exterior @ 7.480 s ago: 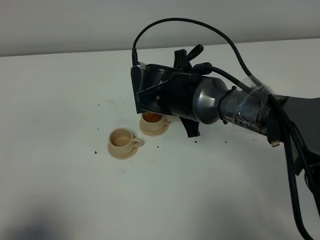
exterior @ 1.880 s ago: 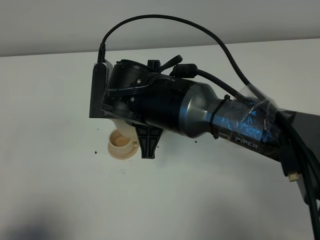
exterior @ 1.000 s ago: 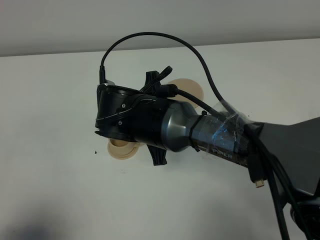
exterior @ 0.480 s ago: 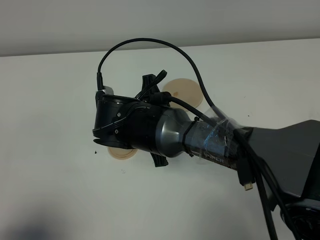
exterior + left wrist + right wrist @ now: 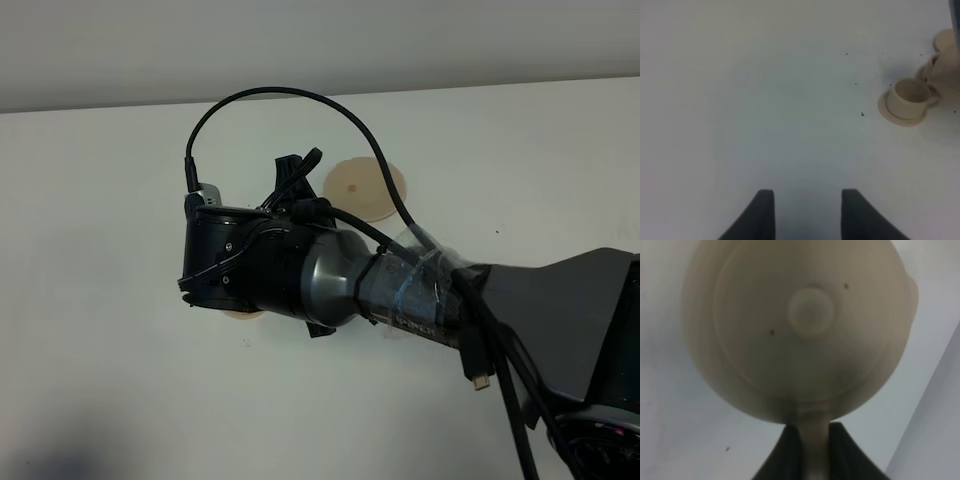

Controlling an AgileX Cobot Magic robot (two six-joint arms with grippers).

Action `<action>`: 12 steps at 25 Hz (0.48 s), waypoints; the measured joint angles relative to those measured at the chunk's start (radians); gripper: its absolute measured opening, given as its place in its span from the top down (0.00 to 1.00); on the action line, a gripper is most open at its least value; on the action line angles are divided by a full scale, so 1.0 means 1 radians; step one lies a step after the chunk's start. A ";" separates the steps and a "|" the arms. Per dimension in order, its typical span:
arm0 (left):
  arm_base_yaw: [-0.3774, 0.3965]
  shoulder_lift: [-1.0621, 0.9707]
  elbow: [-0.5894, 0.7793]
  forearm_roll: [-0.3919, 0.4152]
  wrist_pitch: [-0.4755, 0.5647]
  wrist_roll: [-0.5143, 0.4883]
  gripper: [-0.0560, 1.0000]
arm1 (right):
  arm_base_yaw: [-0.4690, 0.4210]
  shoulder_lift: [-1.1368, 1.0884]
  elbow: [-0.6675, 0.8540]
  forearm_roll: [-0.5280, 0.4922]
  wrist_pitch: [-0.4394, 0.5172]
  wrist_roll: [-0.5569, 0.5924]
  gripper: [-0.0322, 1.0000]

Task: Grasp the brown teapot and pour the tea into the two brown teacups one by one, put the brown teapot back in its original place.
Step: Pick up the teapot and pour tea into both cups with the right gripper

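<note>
In the right wrist view my right gripper [image 5: 814, 456] is shut on the loop handle of the brown teapot [image 5: 800, 325]. I see the teapot from above, with its knobbed lid. In the high view the right arm [image 5: 270, 270] reaches left and hides the teapot and both teacups; only a sliver of one cup saucer [image 5: 245, 314] shows under it. The left wrist view shows one teacup [image 5: 907, 96] on its saucer [image 5: 900, 114], with blurred tan shapes [image 5: 942, 67] just beyond it. The wide saucer [image 5: 365, 188] lies bare at the back. My left gripper [image 5: 807, 215] is open and empty.
Small dark specks [image 5: 862, 114] lie on the white table [image 5: 100, 200] near the cups. The right arm's cable [image 5: 290, 95] loops above the wrist. The table's far edge meets the wall [image 5: 320, 45].
The right arm has swung left and toward the front with the teapot. It now covers the left cup, which showed before, and the wide saucer behind it has come mostly into view.
</note>
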 joint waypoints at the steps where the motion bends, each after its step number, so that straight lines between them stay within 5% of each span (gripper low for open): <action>1: 0.000 0.000 0.000 0.000 0.000 0.000 0.60 | 0.000 0.000 0.000 -0.001 0.000 -0.003 0.84; 12: 0.000 0.000 0.000 0.000 0.000 0.000 0.60 | 0.001 0.002 0.000 -0.034 0.002 -0.021 0.84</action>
